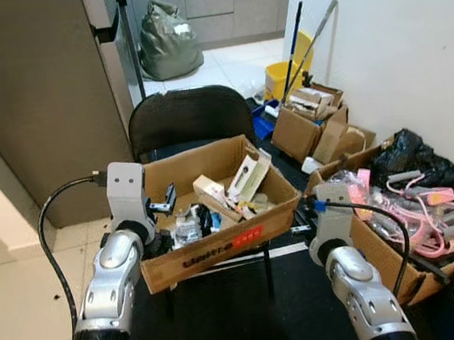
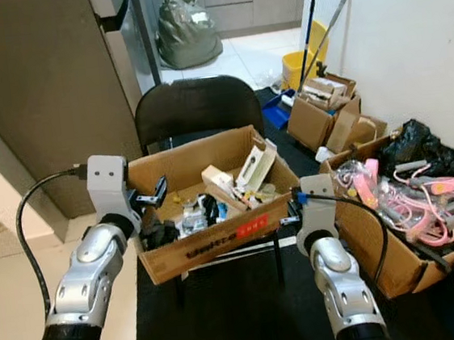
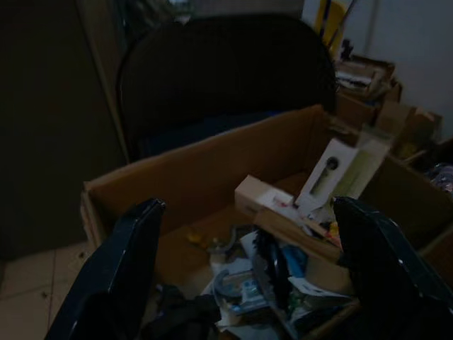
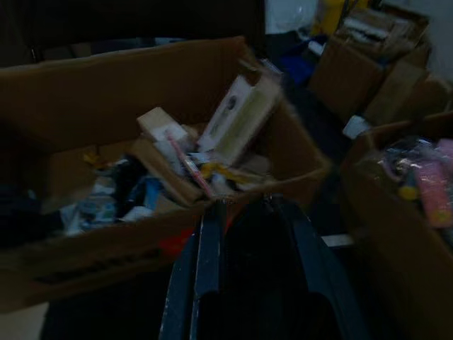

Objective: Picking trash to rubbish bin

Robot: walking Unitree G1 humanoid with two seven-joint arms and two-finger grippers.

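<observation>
Brown corrugated cardboard box (image 1: 219,248) of light, crushable packaging scraps sits on the black chair (image 1: 189,117); at its nine o'clock the left claw (image 1: 164,202) gapes empty, the right claw (image 4: 244,212) nearly closed, empty; pinch the stiff white carton (image 1: 248,176).

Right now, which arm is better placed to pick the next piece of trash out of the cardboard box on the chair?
Probably the left. The left gripper is open at the cardboard box, just over its near corner. The right gripper is shut, outside the front wall.
</observation>
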